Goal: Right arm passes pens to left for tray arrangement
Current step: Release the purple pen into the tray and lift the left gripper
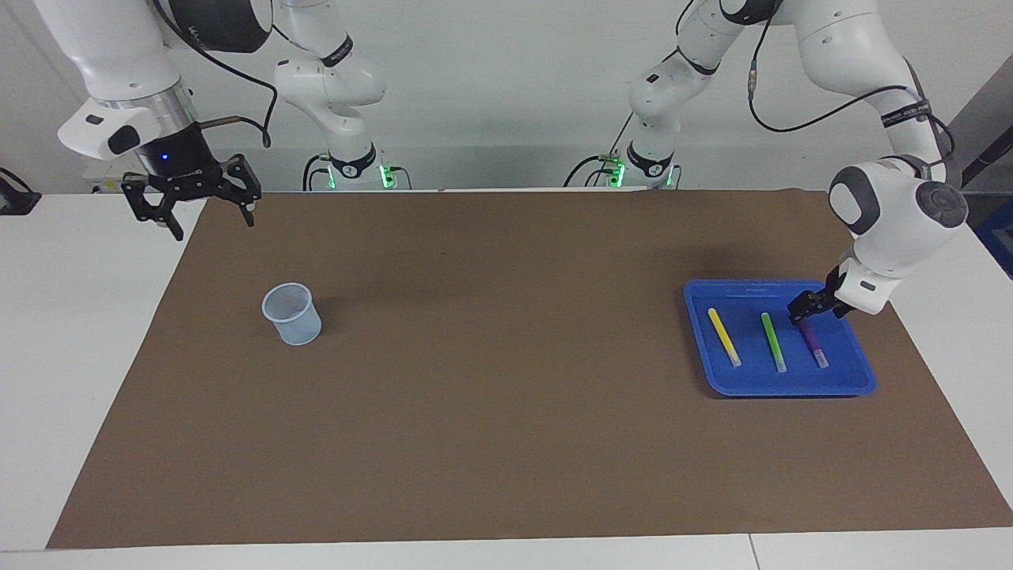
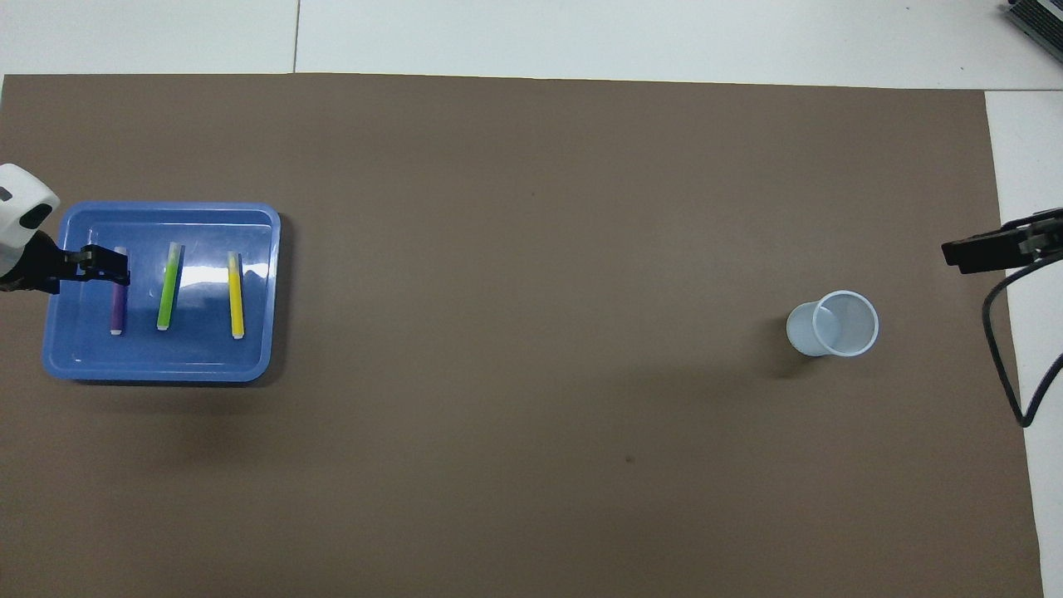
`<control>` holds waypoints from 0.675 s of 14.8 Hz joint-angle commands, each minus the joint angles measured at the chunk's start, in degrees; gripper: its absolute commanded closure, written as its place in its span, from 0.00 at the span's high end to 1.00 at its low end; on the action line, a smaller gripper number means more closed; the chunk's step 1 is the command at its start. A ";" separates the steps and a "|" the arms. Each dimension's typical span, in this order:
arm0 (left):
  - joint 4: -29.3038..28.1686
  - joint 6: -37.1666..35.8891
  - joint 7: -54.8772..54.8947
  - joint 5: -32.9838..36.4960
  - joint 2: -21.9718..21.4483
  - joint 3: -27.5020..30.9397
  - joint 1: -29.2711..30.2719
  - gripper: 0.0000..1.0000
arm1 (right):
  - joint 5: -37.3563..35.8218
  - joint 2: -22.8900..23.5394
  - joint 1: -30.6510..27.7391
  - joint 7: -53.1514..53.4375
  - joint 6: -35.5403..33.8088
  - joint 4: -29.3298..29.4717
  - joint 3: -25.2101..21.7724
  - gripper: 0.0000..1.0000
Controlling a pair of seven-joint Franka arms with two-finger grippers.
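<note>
Purple pen's [image 2: 118, 307] end under left gripper [image 2: 104, 264]

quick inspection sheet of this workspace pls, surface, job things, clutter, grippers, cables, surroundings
surface: brown mat over a white table.
job's things: blue tray at the left arm's end of the mat; yellow pen, green pen and purple pen lie in it side by side, apart.
clutter: pale cup upright toward the right arm's end, nothing seen in it.
grippers: left gripper open, raised over the purple pen's end farther from the robots, holding nothing; right gripper open, empty, waiting over the mat's side edge.
cables: black cables loop along both arms; nothing seen on the mat.
surroundings: plain pale wall, green lights at both arm bases.
</note>
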 commanded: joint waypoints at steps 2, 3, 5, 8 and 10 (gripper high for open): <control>1.62 -8.20 -4.83 -5.23 -4.92 0.49 -0.46 1.00 | 1.15 -0.07 0.30 0.95 0.98 -0.13 -0.55 1.00; 2.06 -9.96 -7.72 -8.03 -6.59 0.49 -0.55 1.00 | 1.15 -0.07 0.30 0.95 0.98 -0.05 -0.55 1.00; 3.64 -14.43 -9.16 -9.90 -10.02 0.22 -0.55 1.00 | 1.06 -0.07 0.30 0.95 0.98 -0.13 -0.55 1.00; 6.54 -21.73 -9.16 -9.91 -16.34 -0.39 -0.72 1.00 | 1.06 -0.07 0.30 0.95 0.98 -0.05 -0.55 1.00; 8.29 -26.38 -9.33 -9.91 -18.90 -0.74 -1.86 1.00 | 1.06 -0.07 0.30 0.95 1.06 -0.13 -0.64 1.00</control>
